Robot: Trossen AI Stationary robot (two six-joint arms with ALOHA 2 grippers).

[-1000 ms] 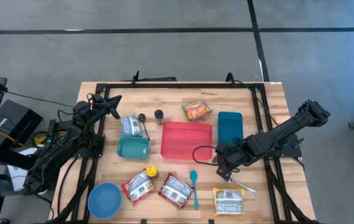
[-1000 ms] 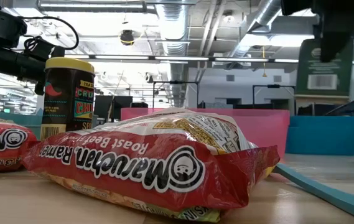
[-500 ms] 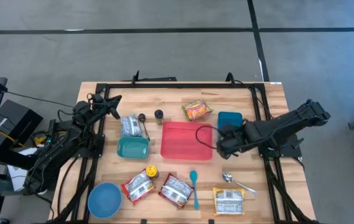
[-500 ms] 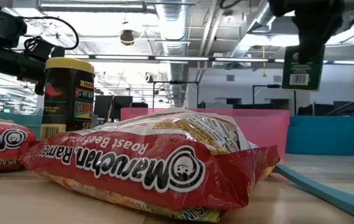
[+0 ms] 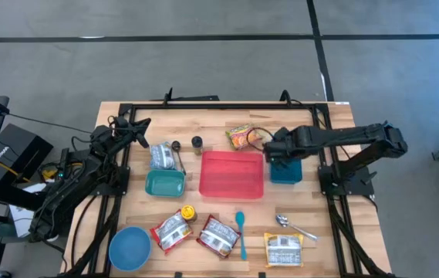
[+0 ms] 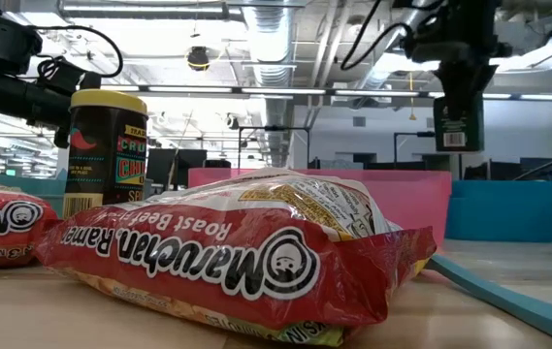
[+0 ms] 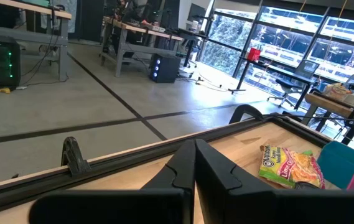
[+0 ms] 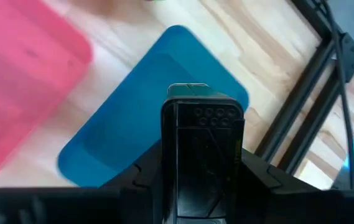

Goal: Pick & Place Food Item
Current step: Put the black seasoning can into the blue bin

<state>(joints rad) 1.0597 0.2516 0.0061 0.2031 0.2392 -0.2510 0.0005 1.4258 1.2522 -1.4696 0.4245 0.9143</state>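
Observation:
My right gripper (image 5: 275,147) is shut on a dark green box-shaped tin (image 6: 458,111) with a barcode label, above the far end of the blue tray (image 5: 287,171). In the right wrist view the tin (image 8: 203,149) stands between my fingers, with the blue tray (image 8: 127,130) below it. The red tray (image 5: 232,175) lies to the left of the blue one. My left gripper (image 5: 138,127) is shut and empty at the table's far left; it also shows in its wrist view (image 7: 194,171). My right gripper pinches the tin's upper end (image 6: 456,70) between its two fingers, which point down from above. The tin hangs upright below the fingers, lifted clear above the blue tray.
An orange snack bag (image 5: 244,137) lies just left of my right gripper. Ramen packs (image 5: 217,235), a grey packet (image 5: 284,249), a metal spoon (image 5: 292,225), a blue spoon (image 5: 241,232), a blue bowl (image 5: 130,249), a teal container (image 5: 164,183) and spice jars (image 5: 197,144) are spread about.
My right gripper has gone from the near right part of the table, by the metal spoon, toward the far edge with the tin held clear, passing over the blue tray's near end. It now hangs over the tray's far end.

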